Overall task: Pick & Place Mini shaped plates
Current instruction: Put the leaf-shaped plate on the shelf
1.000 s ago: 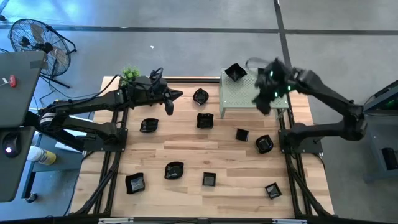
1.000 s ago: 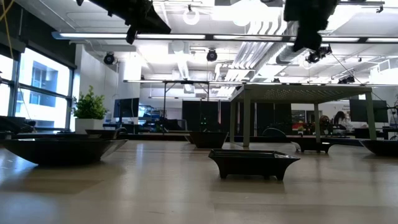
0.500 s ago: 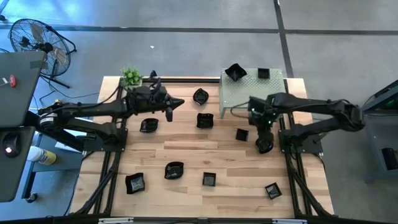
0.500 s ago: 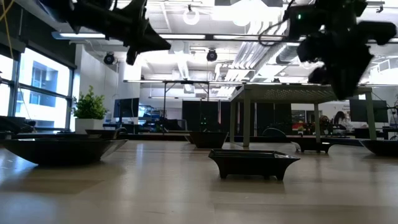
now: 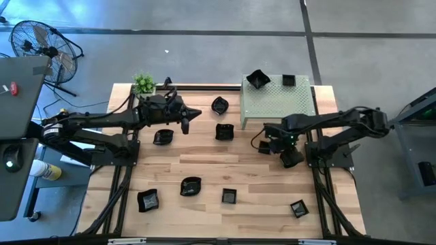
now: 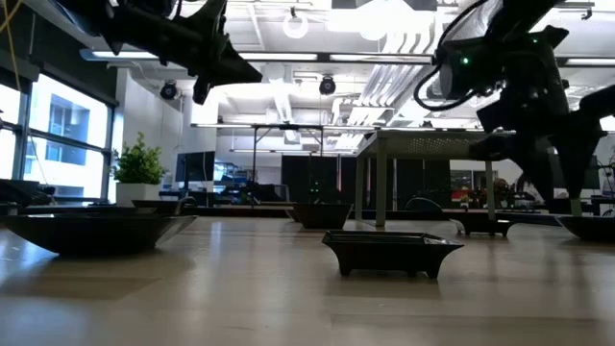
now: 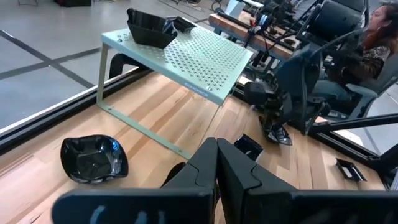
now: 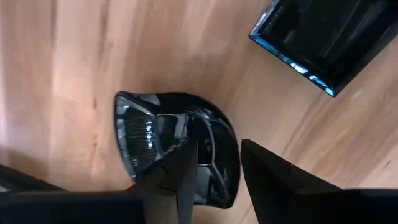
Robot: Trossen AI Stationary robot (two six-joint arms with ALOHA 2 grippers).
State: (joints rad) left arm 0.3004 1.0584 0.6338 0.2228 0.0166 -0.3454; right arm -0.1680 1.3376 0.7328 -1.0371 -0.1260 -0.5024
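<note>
Several mini shaped plates, small and glossy black, lie on the wooden table, and two rest on the pale green perforated stand (image 5: 276, 102): a wavy plate (image 5: 257, 79) and a small square plate (image 5: 288, 80). My right gripper (image 8: 217, 180) points down, open, low over a wavy plate (image 8: 168, 143) at the table's right. One finger is over the plate's hollow and one outside its rim. A square plate (image 8: 323, 37) lies beside it. My left gripper (image 7: 217, 168) hovers shut above the far left of the table, near another plate (image 7: 93, 158).
More plates lie at the middle (image 5: 225, 131), far middle (image 5: 219, 105), left (image 5: 163, 137) and along the near side (image 5: 191, 186), (image 5: 229, 197), (image 5: 298, 208), (image 5: 148, 200). A small green plant (image 5: 143, 83) stands at the far left corner. A seated person (image 7: 379, 37) is beyond the table.
My right gripper has come down from above the stand toward the table's near edge, turned to point down over the wavy plate, and opened. The small square plate now shows on the stand where that gripper hovered. My left gripper has sunk a little and then kept still.
</note>
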